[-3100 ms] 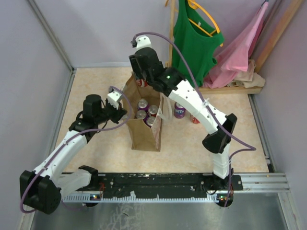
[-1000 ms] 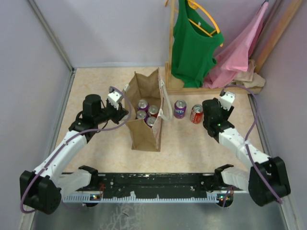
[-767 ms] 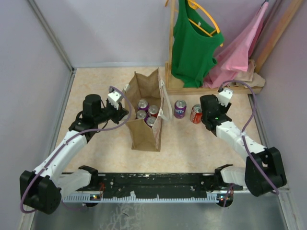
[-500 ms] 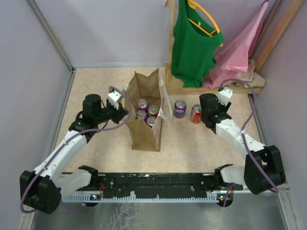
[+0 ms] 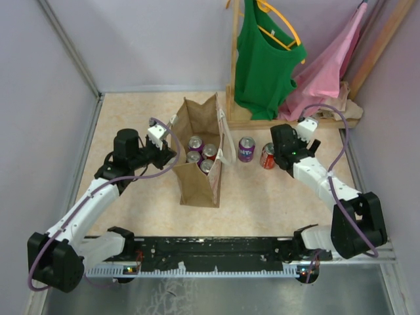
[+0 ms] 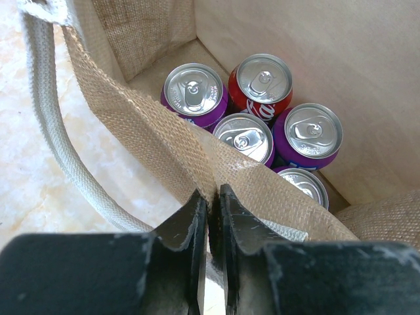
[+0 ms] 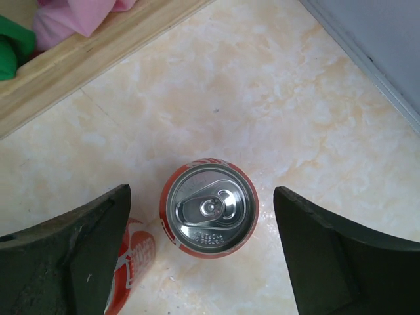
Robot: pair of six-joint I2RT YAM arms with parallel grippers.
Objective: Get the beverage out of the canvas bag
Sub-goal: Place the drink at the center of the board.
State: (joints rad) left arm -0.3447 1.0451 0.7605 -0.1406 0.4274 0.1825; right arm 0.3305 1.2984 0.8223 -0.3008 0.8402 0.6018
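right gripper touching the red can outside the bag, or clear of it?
Apart. The right wrist view shows the right gripper open around the red can, with tabletop showing between the can and each finger.

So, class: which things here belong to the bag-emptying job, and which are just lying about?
Job: canvas bag; cans inside it; red can and purple can outside it; left gripper; right gripper.
Lying about: green top; pink cloth; wooden rack.
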